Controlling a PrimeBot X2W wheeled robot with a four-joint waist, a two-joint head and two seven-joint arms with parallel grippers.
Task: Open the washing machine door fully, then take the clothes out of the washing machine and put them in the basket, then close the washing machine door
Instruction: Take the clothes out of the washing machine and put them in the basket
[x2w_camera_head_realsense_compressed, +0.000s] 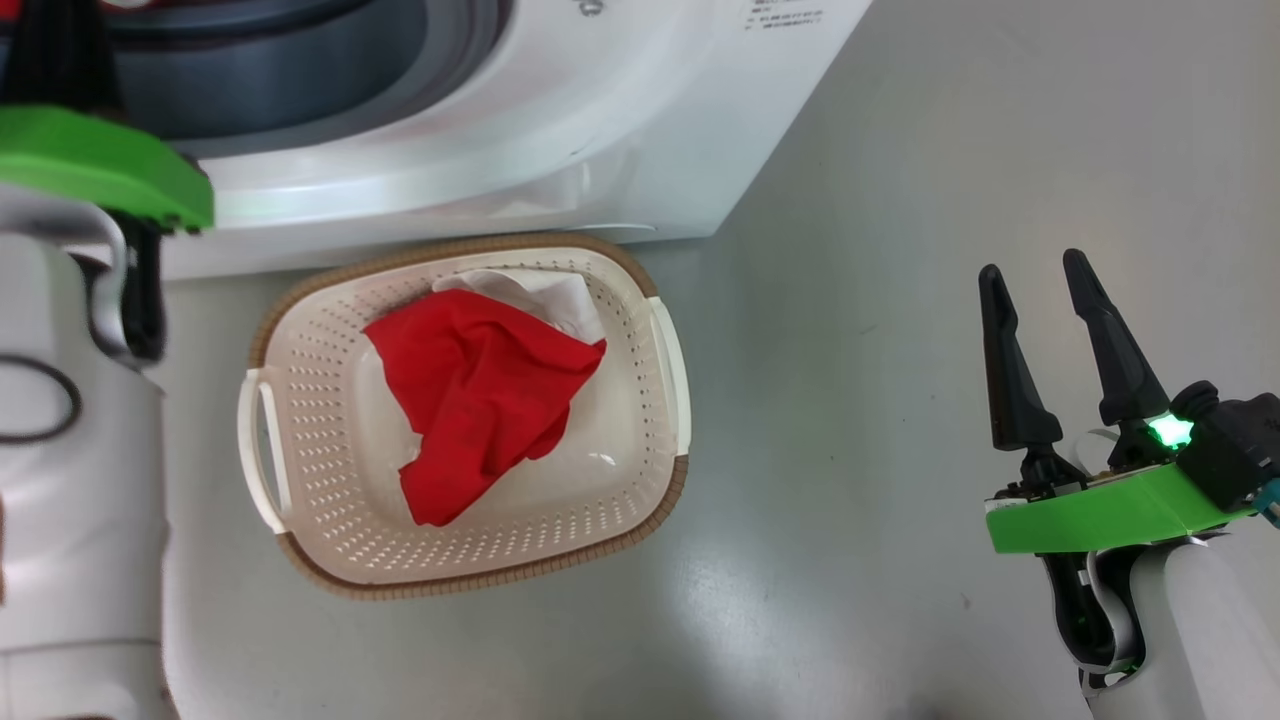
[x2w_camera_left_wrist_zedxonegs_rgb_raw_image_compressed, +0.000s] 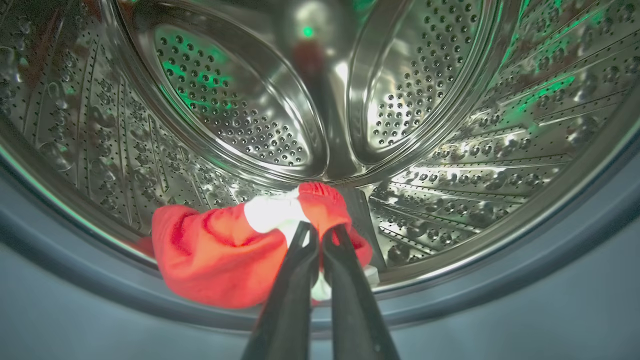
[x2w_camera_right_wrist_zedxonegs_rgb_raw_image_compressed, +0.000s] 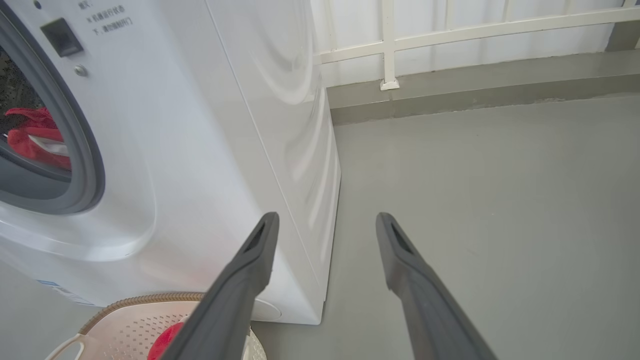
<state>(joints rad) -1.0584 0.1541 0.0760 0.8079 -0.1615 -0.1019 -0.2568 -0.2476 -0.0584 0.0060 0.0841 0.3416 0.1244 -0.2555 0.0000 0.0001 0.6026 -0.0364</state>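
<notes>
The white washing machine (x2w_camera_head_realsense_compressed: 600, 130) stands with its drum mouth open; the washing machine door is out of view. In the left wrist view a red garment (x2w_camera_left_wrist_zedxonegs_rgb_raw_image_compressed: 215, 250) with a white panel lies at the front lip of the steel drum (x2w_camera_left_wrist_zedxonegs_rgb_raw_image_compressed: 225, 95). My left gripper (x2w_camera_left_wrist_zedxonegs_rgb_raw_image_compressed: 320, 229) is shut on a fold of it. Seen from the right wrist, red clothes (x2w_camera_right_wrist_zedxonegs_rgb_raw_image_compressed: 30, 140) show in the drum opening. The cream basket (x2w_camera_head_realsense_compressed: 330, 400) sits on the floor before the machine with one red and white garment (x2w_camera_head_realsense_compressed: 480, 400) inside. My right gripper (x2w_camera_head_realsense_compressed: 1032, 268) hangs open and holds nothing, to the right of the basket.
My pale left forearm (x2w_camera_head_realsense_compressed: 80, 450) with its green band reaches up along the left side into the machine. Grey floor (x2w_camera_head_realsense_compressed: 900, 450) spreads to the right of the basket. A white railing (x2w_camera_right_wrist_zedxonegs_rgb_raw_image_compressed: 450, 35) and a low kerb run behind the machine.
</notes>
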